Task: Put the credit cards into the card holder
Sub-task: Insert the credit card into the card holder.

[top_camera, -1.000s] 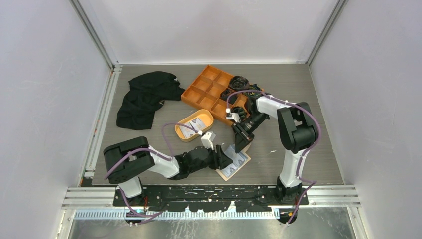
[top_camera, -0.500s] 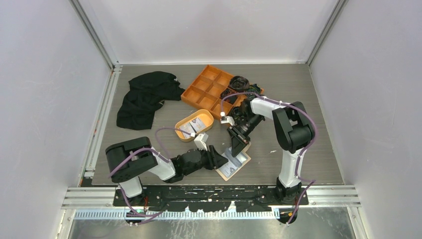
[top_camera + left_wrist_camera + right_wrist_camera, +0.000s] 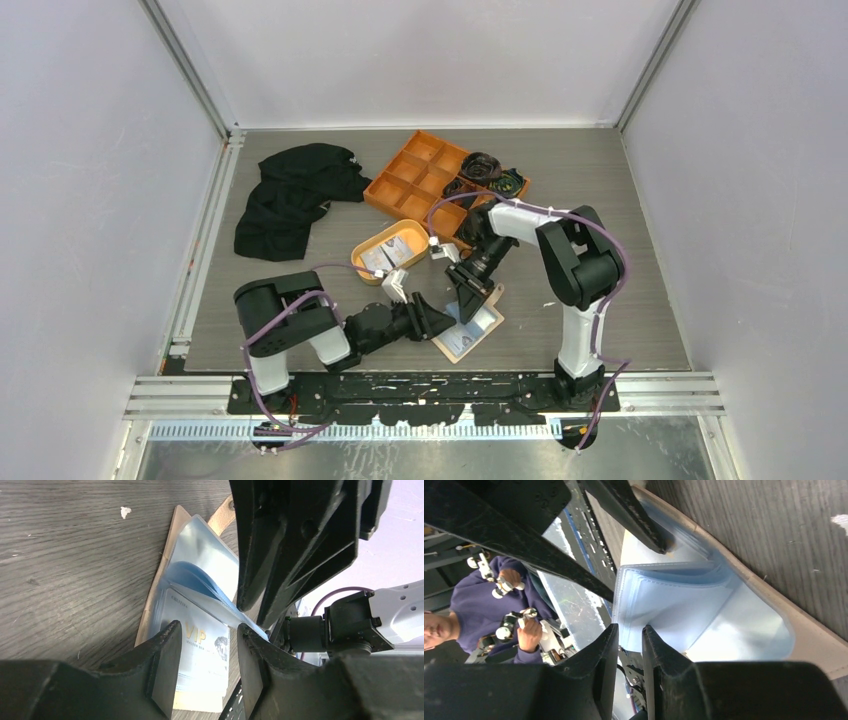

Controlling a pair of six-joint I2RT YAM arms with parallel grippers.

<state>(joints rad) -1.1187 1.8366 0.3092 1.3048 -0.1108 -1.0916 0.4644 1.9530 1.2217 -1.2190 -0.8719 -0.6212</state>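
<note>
Low in the overhead view, left tool [image 3: 435, 318] about half open beside the card holder [image 3: 468, 335], gripping nothing. Between its fingers, in its own wrist view, a pale VIP card [image 3: 200, 650] already seated in a pocket. Right tool [image 3: 630, 630] nearly closed, fingers still apart at a lifted clear sleeve leaf [image 3: 664, 605] of the holder. Holder itself lying open on the worktop [image 3: 640, 300], centre-bottom of the overhead frame, both tools right at it.

Likely trouble:
- Hauling the leaf too high and dragging the whole holder along, with nothing visibly pinning it down.
- Losing the slippery leaf and letting the pocket fall shut.
- Knocking one tool against the other, so tightly crowded here.

Leaf resting against a finger or merely close to it: hard to tell from either wrist view. Number of pockets already filled: hidden under the stacked leaves.

Further up, more credit cards [image 3: 385, 255] in the oval orange dish [image 3: 360, 268], pale, count too small to read. No loose card in either tool.
</note>
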